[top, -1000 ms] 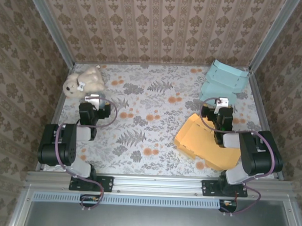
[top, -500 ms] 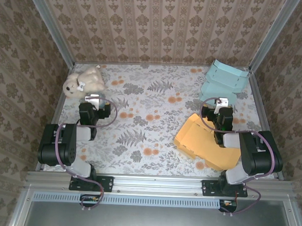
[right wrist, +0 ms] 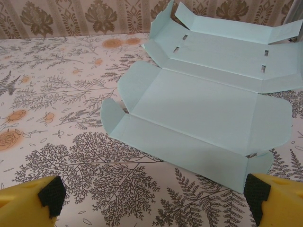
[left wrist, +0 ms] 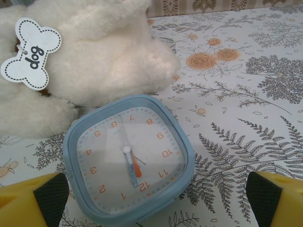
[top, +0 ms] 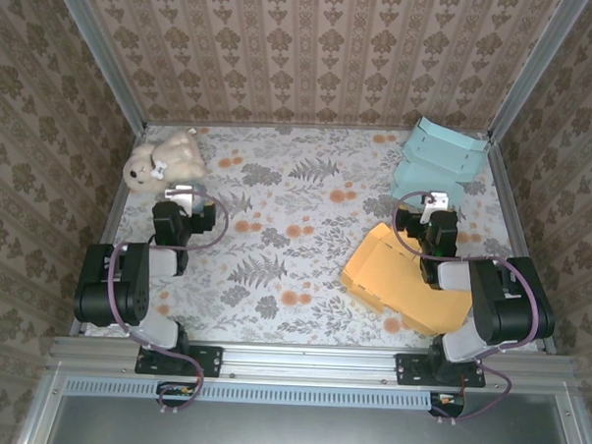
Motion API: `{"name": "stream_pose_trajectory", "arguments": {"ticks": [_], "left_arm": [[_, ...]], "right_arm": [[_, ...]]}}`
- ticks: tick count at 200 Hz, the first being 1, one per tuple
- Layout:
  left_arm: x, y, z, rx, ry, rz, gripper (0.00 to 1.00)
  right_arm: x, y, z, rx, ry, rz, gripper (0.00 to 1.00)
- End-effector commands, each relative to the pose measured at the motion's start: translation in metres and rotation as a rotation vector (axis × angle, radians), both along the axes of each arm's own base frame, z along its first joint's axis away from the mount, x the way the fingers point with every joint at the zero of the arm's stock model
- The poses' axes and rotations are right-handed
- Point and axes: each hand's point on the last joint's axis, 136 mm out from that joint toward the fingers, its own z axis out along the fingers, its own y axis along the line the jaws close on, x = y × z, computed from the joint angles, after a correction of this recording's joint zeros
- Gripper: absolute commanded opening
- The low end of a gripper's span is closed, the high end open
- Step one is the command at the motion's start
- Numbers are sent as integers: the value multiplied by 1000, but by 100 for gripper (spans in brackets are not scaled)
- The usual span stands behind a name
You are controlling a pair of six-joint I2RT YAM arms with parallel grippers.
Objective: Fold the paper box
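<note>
A light blue paper box (top: 438, 161) lies unfolded at the back right, its far flaps leaning up against the wall. In the right wrist view this blue paper box (right wrist: 208, 104) spreads flat just ahead of my right gripper (right wrist: 154, 196), which stands open and empty. From above, the right gripper (top: 434, 201) sits just short of the box's near edge. An orange paper box (top: 397, 280), partly folded, lies beside and under the right arm. My left gripper (top: 182, 192) is open over a blue clock (left wrist: 128, 158), touching nothing.
A white plush dog (top: 161, 157) sits at the back left, and the plush dog (left wrist: 85, 56) carries a bone-shaped tag right behind the clock. Patterned walls (top: 313, 56) close in the floral table (top: 297, 202) on three sides.
</note>
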Motion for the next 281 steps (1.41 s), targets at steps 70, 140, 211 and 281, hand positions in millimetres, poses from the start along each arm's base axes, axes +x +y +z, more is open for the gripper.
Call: {"name": "stream_pose_trajectory", "arguments": {"ticks": [70,140,211,281], "left_arm": [[-11,11,44,88,-60,156,100],[-26,1,105,-265,-62,245,100],[-90,-80,76,-496,115,175,100],[-126,-140,65,-427,187,-28,100]], "right_arm": [[-10,-21,36,-23,35,-183,100],[-72,-30,82,231,194,-445,100],[-141,61,42,319,252,-214,100],[-175,97,-26,365,465,-46,100]]}}
